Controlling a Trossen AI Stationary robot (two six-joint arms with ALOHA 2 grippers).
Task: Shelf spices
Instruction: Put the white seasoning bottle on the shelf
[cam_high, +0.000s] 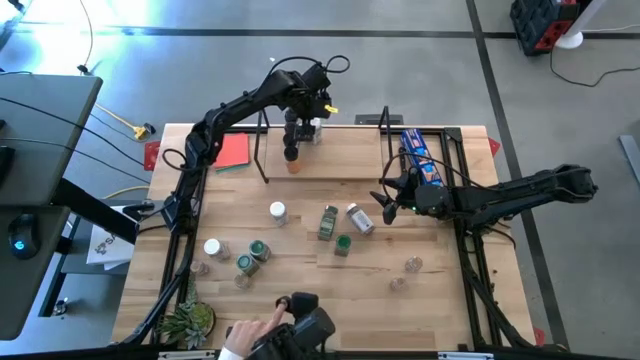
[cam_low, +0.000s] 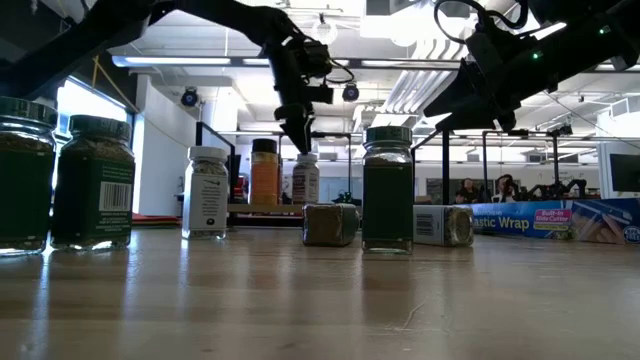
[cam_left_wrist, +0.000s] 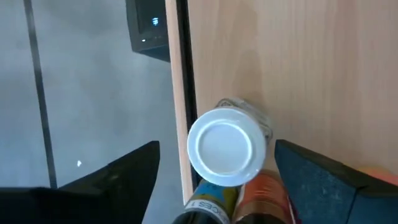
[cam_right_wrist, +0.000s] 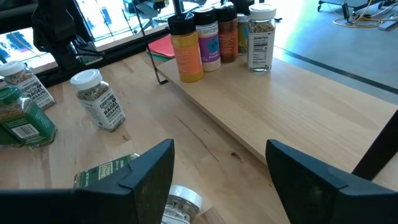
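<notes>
— Where is your left gripper (cam_high: 317, 128) now, and what does it hold?

— It holds nothing. It hangs over the left far corner of the shelf (cam_high: 350, 160), and its fingers stand apart on both sides of a white-lidded jar (cam_left_wrist: 225, 147). This jar stands upright on the board, close to the far edge, at the end of a short row with the orange jar (cam_right_wrist: 187, 49) and three others. No finger touches it, as far as I can see.

— So which step is this?

— I judge it is the release — one jar set down and the jaws wide around it. Most of the spices (cam_high: 330, 222) are not yet on the shelf; they stand or lie on the table (cam_high: 440, 300), in front of the shelf's near edge and toward the table's left edge.

— And your right gripper (cam_high: 390, 205)?

— It waits well above the table, near the right end of the shelf, fingers apart and empty. A fallen jar (cam_high: 360, 218) lies below it.

— What does the next move call for?

— I should lift the left gripper straight up, so the fingers do not knock the row, then go for another jar. The lying ones probably need a grip across the body.
</notes>
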